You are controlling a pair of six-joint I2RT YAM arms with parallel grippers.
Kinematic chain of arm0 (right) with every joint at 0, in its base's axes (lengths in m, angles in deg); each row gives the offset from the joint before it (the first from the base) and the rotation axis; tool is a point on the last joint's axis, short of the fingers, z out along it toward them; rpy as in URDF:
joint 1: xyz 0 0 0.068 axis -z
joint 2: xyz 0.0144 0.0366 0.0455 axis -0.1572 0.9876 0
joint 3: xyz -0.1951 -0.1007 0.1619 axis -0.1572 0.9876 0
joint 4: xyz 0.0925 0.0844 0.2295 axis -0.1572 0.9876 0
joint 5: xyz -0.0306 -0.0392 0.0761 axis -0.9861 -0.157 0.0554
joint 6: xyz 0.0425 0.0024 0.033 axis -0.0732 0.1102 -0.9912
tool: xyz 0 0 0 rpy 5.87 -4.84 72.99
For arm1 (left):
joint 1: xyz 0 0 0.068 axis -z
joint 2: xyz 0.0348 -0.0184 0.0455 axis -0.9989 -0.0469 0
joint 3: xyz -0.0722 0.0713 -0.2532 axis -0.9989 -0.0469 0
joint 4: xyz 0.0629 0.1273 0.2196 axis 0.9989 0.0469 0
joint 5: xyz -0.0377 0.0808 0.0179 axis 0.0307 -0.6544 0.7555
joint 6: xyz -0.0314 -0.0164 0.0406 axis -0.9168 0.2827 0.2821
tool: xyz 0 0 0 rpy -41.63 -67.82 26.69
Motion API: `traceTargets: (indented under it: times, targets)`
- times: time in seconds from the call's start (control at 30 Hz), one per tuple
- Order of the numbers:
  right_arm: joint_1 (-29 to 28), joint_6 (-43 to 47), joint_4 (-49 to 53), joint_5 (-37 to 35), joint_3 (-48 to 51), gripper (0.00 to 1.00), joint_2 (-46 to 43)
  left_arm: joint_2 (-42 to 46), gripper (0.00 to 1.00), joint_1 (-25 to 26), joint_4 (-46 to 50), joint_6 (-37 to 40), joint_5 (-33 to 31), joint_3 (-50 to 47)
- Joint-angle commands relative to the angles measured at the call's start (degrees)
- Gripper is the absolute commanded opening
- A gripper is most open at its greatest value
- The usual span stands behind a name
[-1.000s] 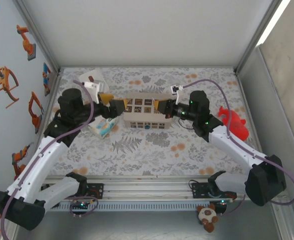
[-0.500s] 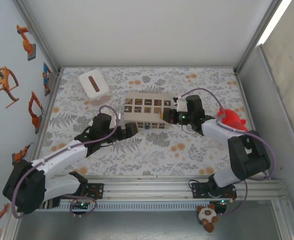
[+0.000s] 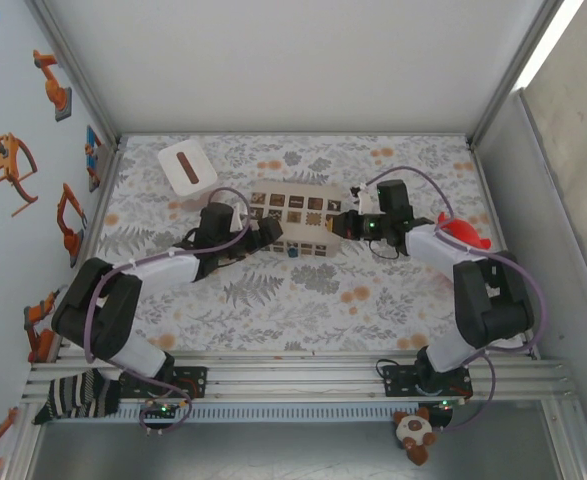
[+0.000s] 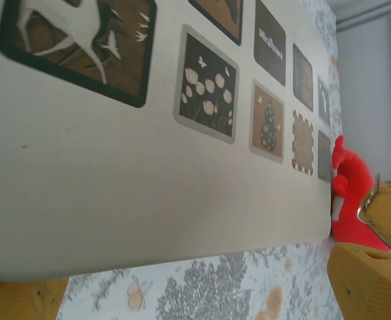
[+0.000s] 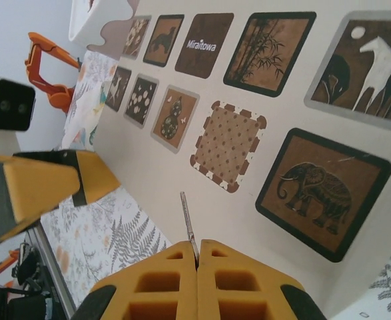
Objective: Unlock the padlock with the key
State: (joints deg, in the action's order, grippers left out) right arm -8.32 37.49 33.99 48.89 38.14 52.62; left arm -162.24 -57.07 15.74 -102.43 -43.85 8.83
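Top view, box: a pale box (image 3: 293, 212) with picture tiles on its lid is lying mid-counter (image 3: 373, 300).
Top view, left gripper: the left gripper (image 3: 269, 232) is being held at the box's left end, low over the counter.
Top view, right gripper: the right gripper (image 3: 340, 226) is being held at the box's right end.
Top view, lock: a small blue object (image 3: 293, 252) is showing on the box's near face. It is too small to be confirmed as the padlock.
Top view, surroundings: a white tissue box (image 3: 186, 167) is lying at the far left, and a red object (image 3: 465, 236) beside the right arm.
Left wrist, left gripper: the left gripper (image 4: 195, 290) is being held wide apart, its yellow fingers (image 4: 372, 283) showing at the two lower corners. Contact with the box (image 4: 148, 180) cannot be told.
Left wrist, background: the red object (image 4: 350, 200) is showing past the box's far end.
Right wrist, right gripper: the right gripper (image 5: 198, 253) is being kept pressed together.
Right wrist, key: the key (image 5: 187, 217) is being pinched between the fingertips, its thin blade sticking out over the box lid (image 5: 155, 173).
Right wrist, left gripper: the left gripper (image 5: 82, 180) is showing at the box's far edge.
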Motion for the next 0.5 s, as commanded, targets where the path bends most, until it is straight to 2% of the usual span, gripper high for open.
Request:
traceTargets:
  times: [0.0, 0.27, 0.47]
  targets:
    - [0.7, 3.7, 4.3, 0.9, -2.5, 0.00, 1.6, -2.5, 0.99, -2.5, -2.2, 2.4, 2.5, 2.2]
    - [0.6, 1.4, 1.1, 2.2, -3.7, 0.00, 4.8, -8.8, 0.99, -4.7, 1.4, 7.8, 4.3, 11.0]
    - [0.6, 1.1, 0.4, 2.1, -4.8, 0.00, 4.8, -8.2, 0.99, -5.7, -0.4, 7.8, 3.8, 10.2]
